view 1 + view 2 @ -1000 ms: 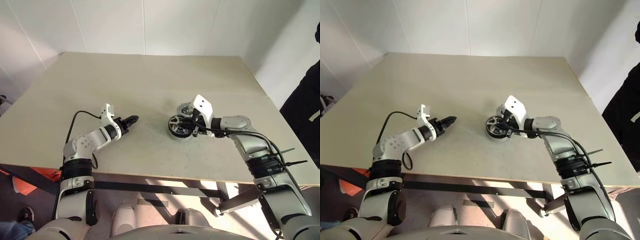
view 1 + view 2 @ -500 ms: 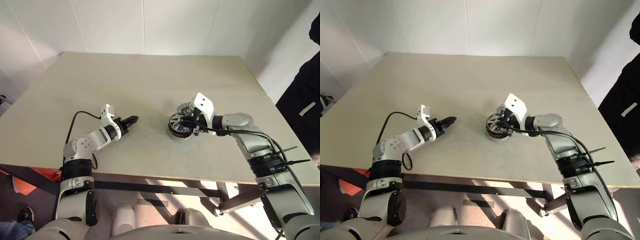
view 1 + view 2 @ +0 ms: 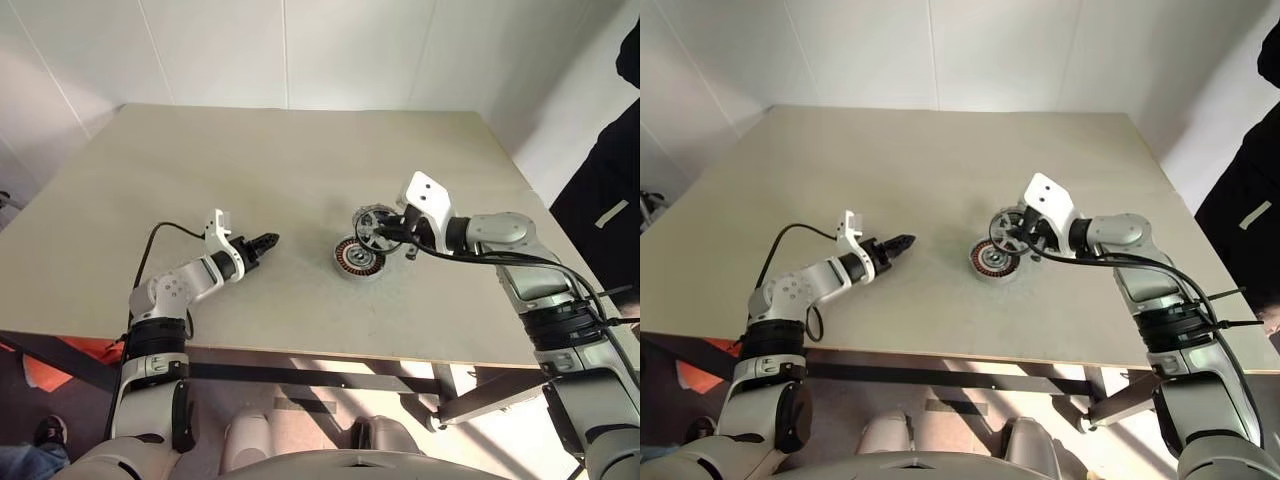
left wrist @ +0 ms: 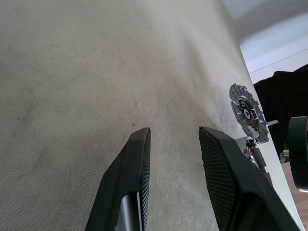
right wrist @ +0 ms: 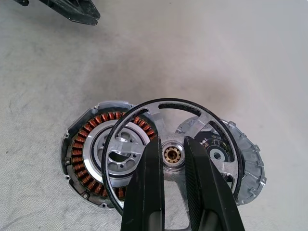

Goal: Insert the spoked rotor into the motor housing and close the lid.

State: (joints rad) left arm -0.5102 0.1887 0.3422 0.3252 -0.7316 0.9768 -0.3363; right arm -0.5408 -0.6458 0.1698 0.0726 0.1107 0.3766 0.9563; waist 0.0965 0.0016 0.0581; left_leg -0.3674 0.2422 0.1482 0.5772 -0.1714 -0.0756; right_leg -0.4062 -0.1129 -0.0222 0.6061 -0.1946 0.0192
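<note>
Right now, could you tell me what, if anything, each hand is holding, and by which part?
The right hand grips the spoked rotor at a spoke by its hub, lifted above the motor housing. The left hand is open and holds nothing.

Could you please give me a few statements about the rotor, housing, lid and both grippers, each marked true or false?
1. The right gripper holds the spoked rotor at its hub. True.
2. The rotor is seated in the motor housing. False: it is held above the housing.
3. The lid lies flat on the table. True.
4. The left gripper grips the lid. False: its fingers are apart, holding nothing.
</note>
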